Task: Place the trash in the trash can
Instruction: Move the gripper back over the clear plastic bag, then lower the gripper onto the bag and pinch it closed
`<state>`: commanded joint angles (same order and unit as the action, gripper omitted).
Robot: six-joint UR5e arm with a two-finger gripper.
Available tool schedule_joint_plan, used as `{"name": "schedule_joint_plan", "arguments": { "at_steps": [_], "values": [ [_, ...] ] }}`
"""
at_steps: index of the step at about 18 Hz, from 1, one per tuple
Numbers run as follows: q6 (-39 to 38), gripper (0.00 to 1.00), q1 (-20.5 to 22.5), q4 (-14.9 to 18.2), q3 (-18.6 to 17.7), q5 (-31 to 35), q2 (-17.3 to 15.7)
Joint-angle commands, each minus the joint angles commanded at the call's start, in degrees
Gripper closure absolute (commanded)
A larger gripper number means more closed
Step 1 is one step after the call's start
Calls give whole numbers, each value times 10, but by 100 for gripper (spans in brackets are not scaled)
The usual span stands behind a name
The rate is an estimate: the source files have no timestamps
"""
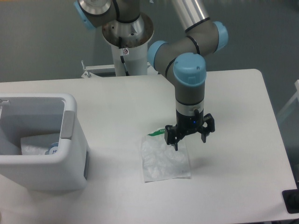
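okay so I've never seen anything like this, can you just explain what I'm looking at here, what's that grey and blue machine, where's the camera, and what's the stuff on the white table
The grey and blue machine is a robot arm, built from jointed tubes with blue caps. At its tip is a black two-finger gripper, which works like a simple hand. There is one picture of this moment, from a fixed camera looking down at the table from the front.

On the white table lies a flat clear plastic bag with a green strip at its top edge. The gripper is over the bag's upper right corner, fingers apart and pointing down. It holds nothing.

At the left stands a large white trash can, open at the top. Something pale with a small bluish part already lies inside; it is too hidden to name. The bag looks like the next thing to be picked up and binned.
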<state>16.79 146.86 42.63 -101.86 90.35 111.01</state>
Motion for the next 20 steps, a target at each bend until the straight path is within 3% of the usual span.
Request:
{"name": "schedule_joint_plan", "arguments": {
  "at_steps": [7, 20],
  "values": [
    [0, 1, 15, 7, 2, -6, 21],
    [-4, 1, -5, 10, 28, -54, 74]
  ]
}}
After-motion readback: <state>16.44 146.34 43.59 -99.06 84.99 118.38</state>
